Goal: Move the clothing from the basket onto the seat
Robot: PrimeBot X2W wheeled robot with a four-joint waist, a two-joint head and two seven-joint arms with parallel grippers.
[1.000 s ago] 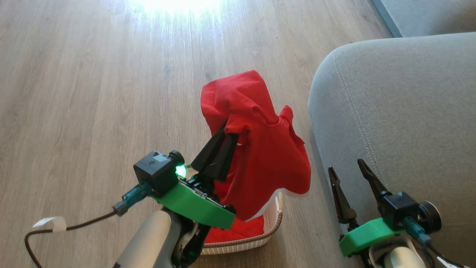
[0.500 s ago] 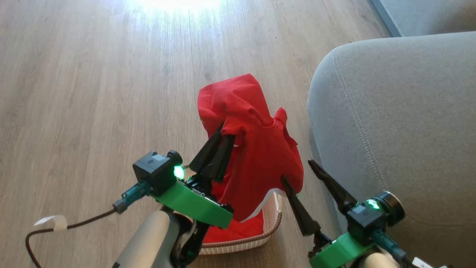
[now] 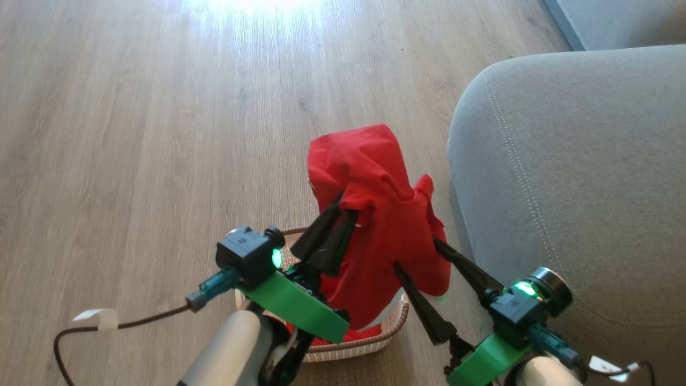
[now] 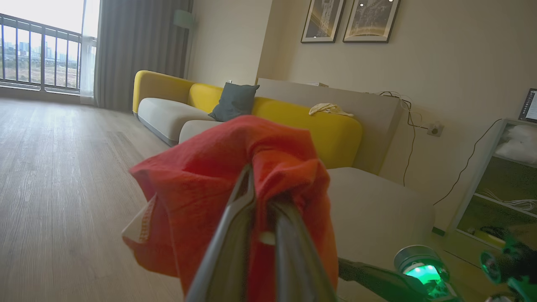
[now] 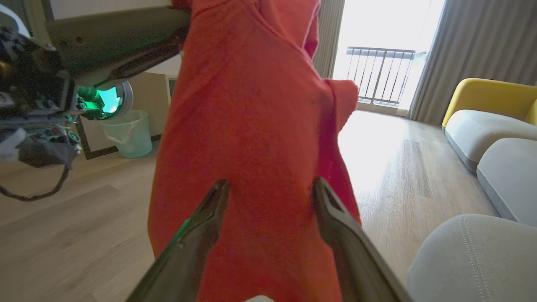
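A plain red garment [image 3: 375, 214] hangs in the air above the basket [image 3: 370, 343], pinched near its top by my left gripper [image 3: 345, 203], which is shut on it; the left wrist view shows the cloth [image 4: 235, 167] bunched over the closed fingers. My right gripper [image 3: 415, 252] stands open against the lower hanging part, both fingertips in front of the fabric [image 5: 251, 147]. More red cloth [image 3: 364, 333] lies inside the basket under the arm. The grey seat [image 3: 579, 161] is just to the right of the garment.
Bare wooden floor [image 3: 134, 134] stretches left and ahead. A black cable [image 3: 134, 324] trails from my left arm. The left wrist view shows a yellow sofa [image 4: 293, 121] and a shelf unit [image 4: 503, 188] further off; a pale bin [image 5: 128, 134] stands by a wall.
My right gripper has swung from over the seat edge to the left, up to the lower part of the hanging garment. The left gripper keeps its hold; the head camera shifted slightly.
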